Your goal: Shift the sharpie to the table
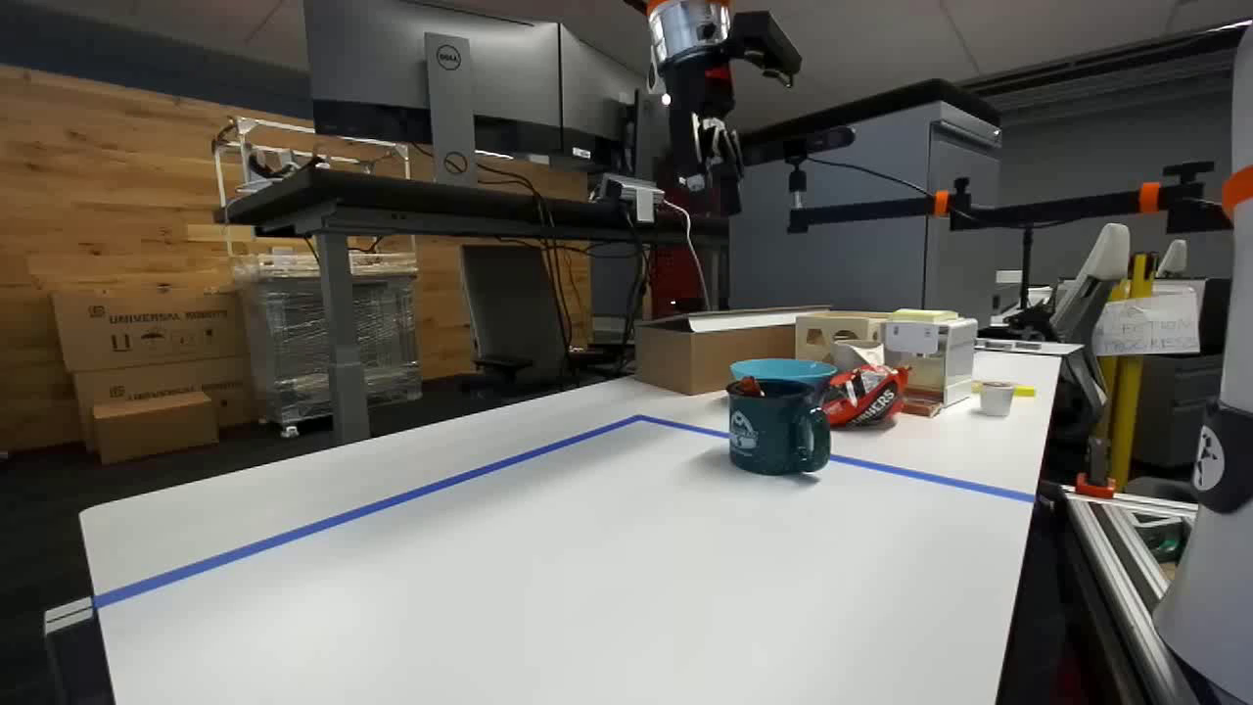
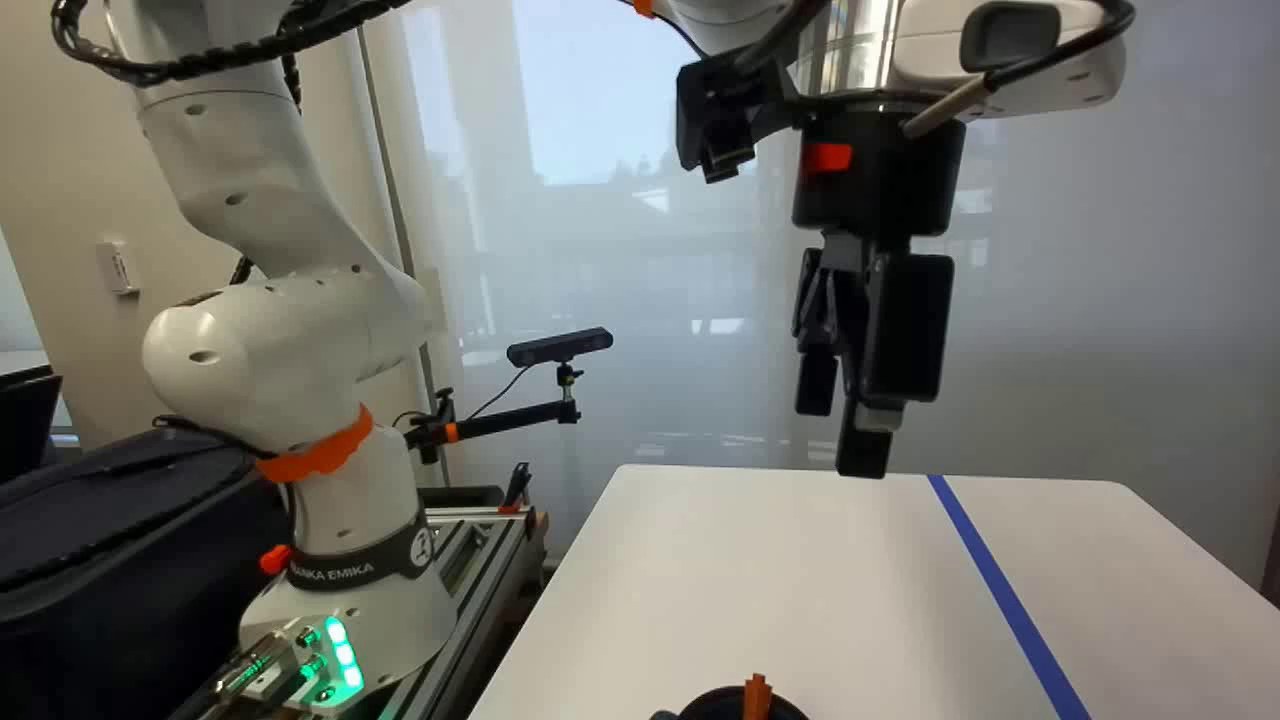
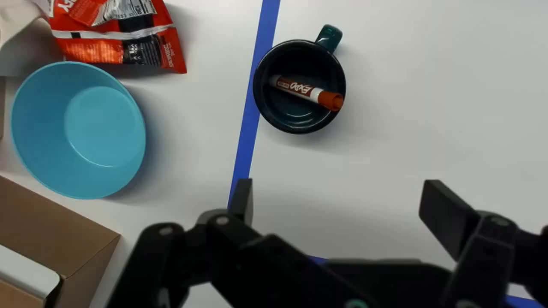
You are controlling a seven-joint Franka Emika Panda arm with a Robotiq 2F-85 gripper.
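Observation:
The sharpie, a reddish-brown marker [image 3: 299, 89] with an orange cap, lies slanted inside the dark teal mug [image 3: 274, 113], its cap end against the rim. In both exterior views its orange end [image 1: 749, 386] [image 2: 757, 697] shows above the mug's rim; the rest is hidden by the mug. The mug [image 1: 764, 450] stands upright on the white table [image 1: 489, 568], at a blue tape line. My gripper [image 3: 336, 194] is open with nothing between its fingers. In both exterior views the gripper [image 1: 712, 191] [image 2: 842, 425] hangs pointing down, high above the table.
A light blue bowl [image 3: 81, 128] stands close to the mug. A red snack bag [image 3: 115, 38] and an open cardboard box [image 1: 715, 352] lie beyond it. A white box-shaped object [image 1: 930, 362] and a small white cup [image 1: 997, 399] stand near the table's edge.

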